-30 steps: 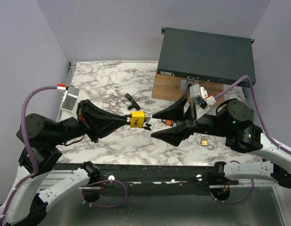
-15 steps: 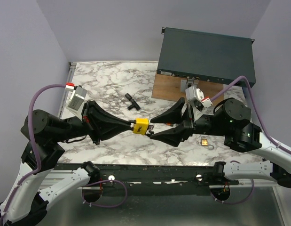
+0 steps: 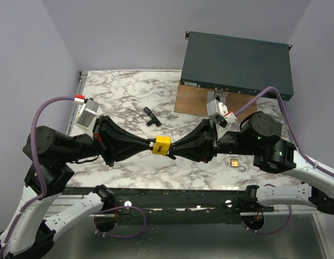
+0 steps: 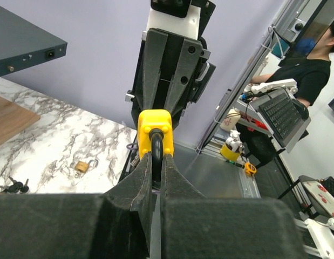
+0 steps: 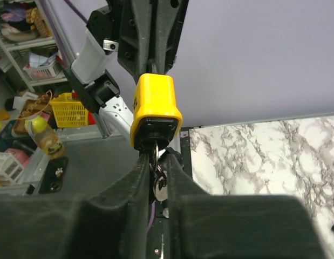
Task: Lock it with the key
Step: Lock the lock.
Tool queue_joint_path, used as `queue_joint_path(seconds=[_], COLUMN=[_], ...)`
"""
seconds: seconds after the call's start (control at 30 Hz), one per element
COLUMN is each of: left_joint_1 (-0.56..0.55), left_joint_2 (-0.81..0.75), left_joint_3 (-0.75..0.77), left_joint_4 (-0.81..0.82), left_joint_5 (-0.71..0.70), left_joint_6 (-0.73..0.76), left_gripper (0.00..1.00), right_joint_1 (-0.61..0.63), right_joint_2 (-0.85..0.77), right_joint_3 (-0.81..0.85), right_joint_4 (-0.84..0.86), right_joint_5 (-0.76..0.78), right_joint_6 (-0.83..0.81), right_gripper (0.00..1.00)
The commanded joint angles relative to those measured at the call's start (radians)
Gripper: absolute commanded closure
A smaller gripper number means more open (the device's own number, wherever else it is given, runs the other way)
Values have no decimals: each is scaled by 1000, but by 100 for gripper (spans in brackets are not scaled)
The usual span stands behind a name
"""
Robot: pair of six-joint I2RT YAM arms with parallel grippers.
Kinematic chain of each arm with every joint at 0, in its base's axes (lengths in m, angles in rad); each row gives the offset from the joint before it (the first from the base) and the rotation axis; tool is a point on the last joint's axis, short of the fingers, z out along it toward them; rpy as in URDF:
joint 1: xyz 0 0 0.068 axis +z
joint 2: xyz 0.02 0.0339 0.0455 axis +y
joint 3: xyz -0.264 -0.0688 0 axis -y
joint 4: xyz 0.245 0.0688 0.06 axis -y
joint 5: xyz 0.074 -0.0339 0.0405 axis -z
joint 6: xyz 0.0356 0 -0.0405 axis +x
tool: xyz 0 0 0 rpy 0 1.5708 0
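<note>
Above marble (image 3: 118,86): padlock (image 3: 162,145) in left gripper (image 3: 152,143)

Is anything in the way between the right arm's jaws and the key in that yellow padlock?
Nothing visible does. The jaws of the right gripper pinch the key sticking out of the keyhole end of the yellow padlock, with no object between. The left gripper holds the padlock by its shackle.
</note>
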Motion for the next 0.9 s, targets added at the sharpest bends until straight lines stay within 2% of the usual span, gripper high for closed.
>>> queue_joint_path(seconds=[0.0,0.03,0.07,0.5,0.87], left_joint_1=[-6,-7,-7,-7,-5], left_joint_2=[-19,-21,-23,-65,-63], left_joint_3=[-6,-9,-10,-15,-30], left_joint_4=[63,62,61,30,51], left_joint_5=[-2,-7,-11,-234,-280], left_joint_6=[-4,-3,-1,40,52], left_gripper=[100,100,100,100,100], right_joint_1=[3,3,3,2,3], right_joint_2=[10,11,12,-18,-60], right_joint_3=[27,27,27,-1,-49], right_joint_4=[-7,-9,-12,-46,-69], right_joint_5=[-23,-20,-17,-7,-2], right_joint_6=[4,3,4,6,15], right_gripper=[90,97,99,99,99])
